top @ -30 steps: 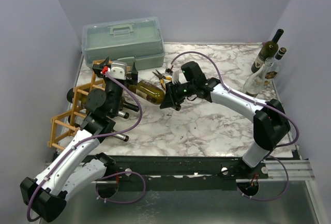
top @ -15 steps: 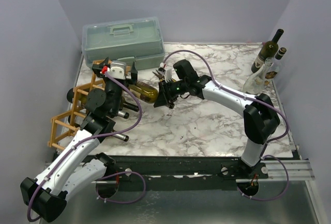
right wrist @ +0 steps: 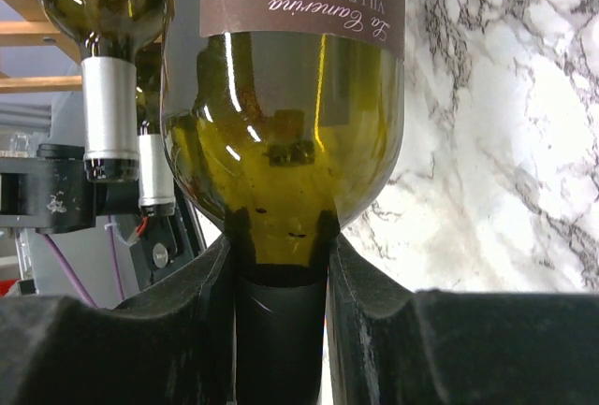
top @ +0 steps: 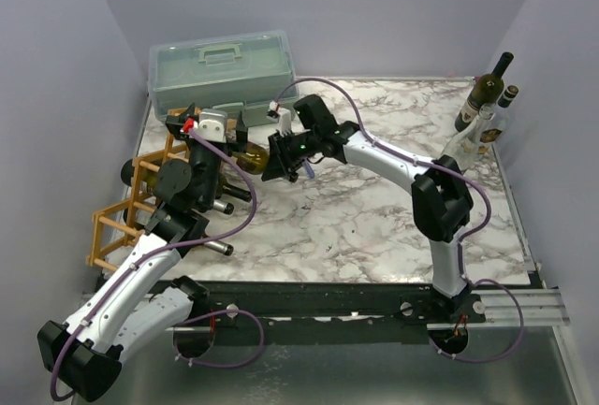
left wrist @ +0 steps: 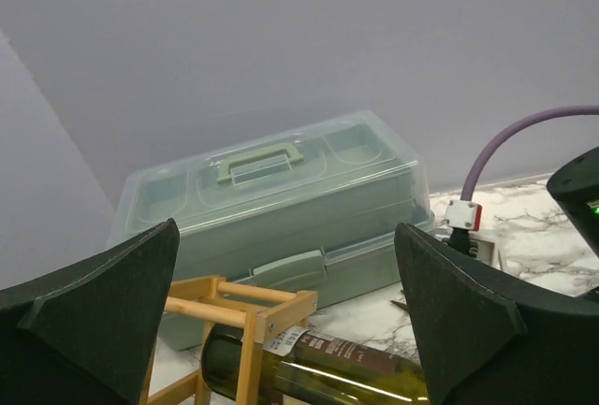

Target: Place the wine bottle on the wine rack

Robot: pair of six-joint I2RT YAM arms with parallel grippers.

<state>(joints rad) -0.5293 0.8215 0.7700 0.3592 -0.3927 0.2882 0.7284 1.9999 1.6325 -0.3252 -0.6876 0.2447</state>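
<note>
right wrist view has the right gripper [right wrist: 279,274] pinching the wine bottle [right wrist: 281,124] by its neck, keeping it level so its base feeds into the wine rack [left wrist: 245,304] at far left. the left gripper [left wrist: 281,293] hangs spread above, probably to steady the frame.

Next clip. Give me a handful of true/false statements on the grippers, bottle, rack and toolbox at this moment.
1. The right gripper is shut on the wine bottle at its neck. True.
2. The left gripper also clamps the bottle. False: it is open, holding nothing.
3. The bottle's base sits within the wine rack frame. True.
4. The green toolbox has its lid raised. False: the lid is closed.
5. The spare bottles stand upright at far right. True.
</note>
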